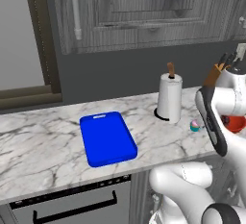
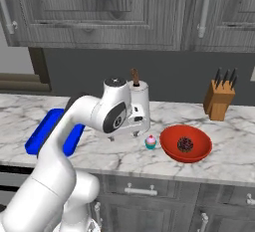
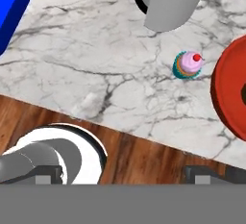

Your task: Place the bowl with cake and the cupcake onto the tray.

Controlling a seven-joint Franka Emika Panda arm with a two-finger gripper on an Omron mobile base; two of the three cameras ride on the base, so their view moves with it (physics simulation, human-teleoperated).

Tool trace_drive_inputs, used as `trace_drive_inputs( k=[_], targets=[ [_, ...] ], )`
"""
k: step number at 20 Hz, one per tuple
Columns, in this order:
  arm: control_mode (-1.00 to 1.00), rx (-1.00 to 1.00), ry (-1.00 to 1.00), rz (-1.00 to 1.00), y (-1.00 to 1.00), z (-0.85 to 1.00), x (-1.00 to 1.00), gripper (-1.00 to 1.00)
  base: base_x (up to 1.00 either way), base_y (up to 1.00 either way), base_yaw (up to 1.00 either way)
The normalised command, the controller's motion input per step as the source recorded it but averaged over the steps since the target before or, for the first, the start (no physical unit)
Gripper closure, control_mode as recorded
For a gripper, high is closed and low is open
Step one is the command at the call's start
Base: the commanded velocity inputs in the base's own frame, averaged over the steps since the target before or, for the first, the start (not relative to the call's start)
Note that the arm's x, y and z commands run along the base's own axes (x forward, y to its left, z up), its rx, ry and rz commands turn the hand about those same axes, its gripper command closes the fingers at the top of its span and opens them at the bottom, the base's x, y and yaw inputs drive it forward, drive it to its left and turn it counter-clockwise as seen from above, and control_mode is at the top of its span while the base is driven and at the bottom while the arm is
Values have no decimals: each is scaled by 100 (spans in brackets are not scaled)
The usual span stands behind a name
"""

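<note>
Paper towel roll (image 1: 169, 102) upright on marble counter (image 1: 43, 141); knife block (image 2: 218, 98) near wall.

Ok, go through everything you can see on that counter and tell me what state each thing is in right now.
tray: flat on the counter, nothing on it.
bowl with cake: upright on the counter, cake inside, off the tray.
cupcake: upright on the counter beside the bowl, off the tray.
paper towel roll: standing upright on its holder.
knife block: upright, knives in it.
tool: open, holding nothing, above the counter's edge.
</note>
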Motion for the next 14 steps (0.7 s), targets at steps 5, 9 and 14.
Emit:
trace_drive_inputs(
  k=[5,9,14],
  targets=[
    [-100,-1,8,18,-26,-38,25,-100,0,0,0],
    [-100,-12,11,9,-19,-29,27,-100,0,0,0],
    [-100,-23,1,8,-20,-32,11,-100,0,0,0]
  ],
)
